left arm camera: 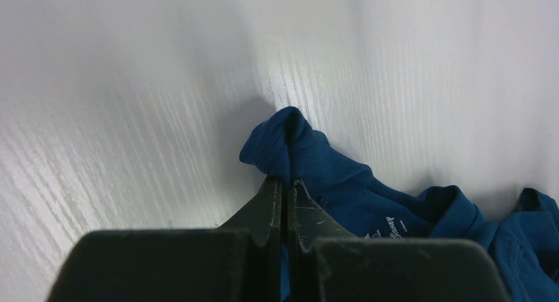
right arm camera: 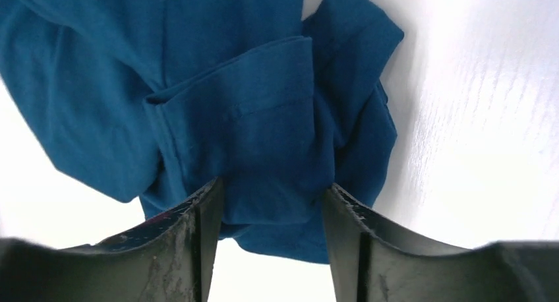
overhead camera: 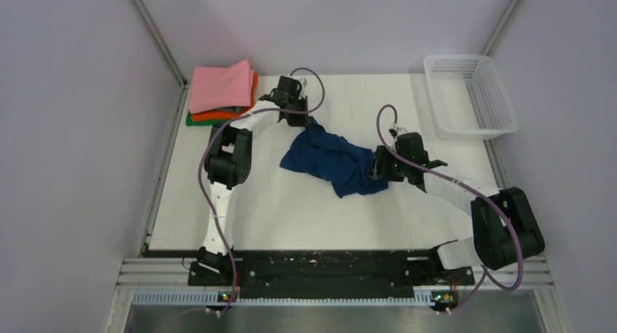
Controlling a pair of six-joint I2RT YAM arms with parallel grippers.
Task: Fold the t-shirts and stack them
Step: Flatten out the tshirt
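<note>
A dark navy t-shirt [overhead camera: 331, 162] lies crumpled in the middle of the white table. My left gripper [overhead camera: 311, 121] sits at its far left corner, shut on a raised fold of the cloth [left arm camera: 290, 137], jaws pinched together [left arm camera: 285, 183]. A small white print [left arm camera: 389, 226] shows on the shirt beside the fingers. My right gripper [overhead camera: 377, 166] is at the shirt's right end. Its jaws [right arm camera: 273, 196] stand apart with a bunch of navy cloth [right arm camera: 264, 117] between them, not pinched. Folded pink [overhead camera: 220, 86], orange [overhead camera: 249, 109] and green [overhead camera: 195, 120] t-shirts are stacked at the far left corner.
A white plastic mesh basket [overhead camera: 473, 94] stands at the far right of the table. Metal frame posts rise at both far corners. The arm bases sit on a black rail [overhead camera: 320, 264] along the near edge.
</note>
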